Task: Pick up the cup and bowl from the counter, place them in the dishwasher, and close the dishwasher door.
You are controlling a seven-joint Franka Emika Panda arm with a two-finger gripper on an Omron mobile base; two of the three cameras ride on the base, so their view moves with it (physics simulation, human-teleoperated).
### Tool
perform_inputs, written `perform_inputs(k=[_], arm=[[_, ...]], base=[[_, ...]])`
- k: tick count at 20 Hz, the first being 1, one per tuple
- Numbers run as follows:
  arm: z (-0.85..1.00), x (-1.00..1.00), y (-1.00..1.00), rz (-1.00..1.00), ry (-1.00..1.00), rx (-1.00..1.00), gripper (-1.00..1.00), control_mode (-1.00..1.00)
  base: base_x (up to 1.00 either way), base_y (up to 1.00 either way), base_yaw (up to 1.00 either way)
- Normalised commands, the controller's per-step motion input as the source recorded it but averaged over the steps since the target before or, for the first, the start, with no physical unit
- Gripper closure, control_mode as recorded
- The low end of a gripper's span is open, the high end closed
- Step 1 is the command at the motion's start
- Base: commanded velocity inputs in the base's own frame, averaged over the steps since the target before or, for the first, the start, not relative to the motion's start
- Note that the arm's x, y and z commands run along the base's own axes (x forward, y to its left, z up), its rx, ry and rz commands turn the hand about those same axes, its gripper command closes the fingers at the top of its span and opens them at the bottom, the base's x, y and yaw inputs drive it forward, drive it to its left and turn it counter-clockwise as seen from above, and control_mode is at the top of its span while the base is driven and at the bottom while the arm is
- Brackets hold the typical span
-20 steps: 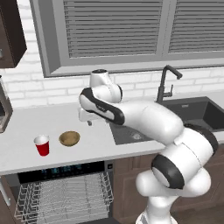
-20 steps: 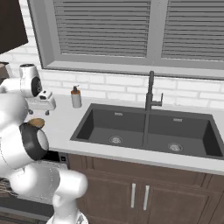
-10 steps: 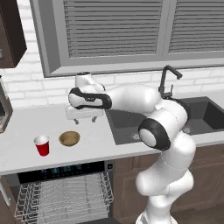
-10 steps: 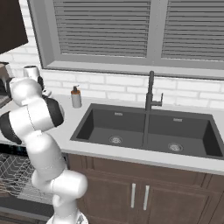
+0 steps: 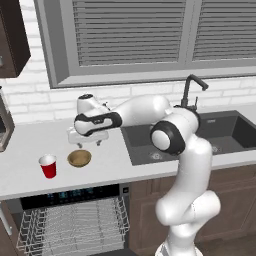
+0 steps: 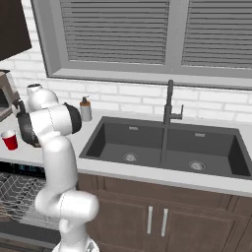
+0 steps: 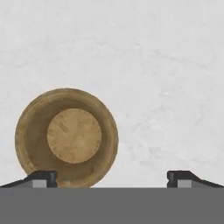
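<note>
The tan wooden bowl [image 5: 79,158] sits on the light counter [image 5: 115,160], and the red cup [image 5: 48,166] stands just to its left. My gripper [image 5: 87,143] hovers a little above and behind the bowl, pointing down, open and holding nothing. In the hand view the bowl [image 7: 66,136] lies left of centre, its near rim by my left fingertip [image 7: 41,178]; the gripper [image 7: 111,179] is offset to the bowl's right. The cup [image 6: 10,140] shows past my arm in the right base view. Below the counter the dishwasher's black control strip [image 5: 70,195] and pulled-out white rack [image 5: 70,225] show; its door is hidden.
A dark double sink [image 6: 162,147] with a black faucet [image 6: 169,103] lies to the right. A grey soap bottle [image 6: 86,109] stands at the sink's back left corner. A dark appliance [image 5: 4,131] sits at the counter's far left. Brown cabinets [image 6: 157,216] run under the sink.
My arm has swung left along the counter from beside the sink, and the hand has come down over the bowl. Cup and bowl have not moved.
</note>
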Motion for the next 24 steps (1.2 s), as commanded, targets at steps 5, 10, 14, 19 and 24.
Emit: perform_inputs(k=[5, 10, 14, 19, 24], arm=[[-0.33, 0.22, 0.25, 0.0, 0.0, 0.0, -1.0, -1.0], [-0.32, 0.06, 0.0, 0.0, 0.0, 0.0, -1.0, -1.0], [-0.4, 0.0, 0.0, 0.0, 0.0, 0.0, -1.0, -1.0], [-0.79, -0.05, 0.0, 0.0, 0.0, 0.0, -1.0, -1.0], [-0.39, -0.02, 0.0, 0.0, 0.01, 0.0, -1.0, -1.0]], base=[[0.0, 0.0, 0.0], [0.0, 0.0, 0.0], [0.0, 0.0, 0.0], [0.0, 0.0, 0.0], [0.0, 0.0, 0.0]])
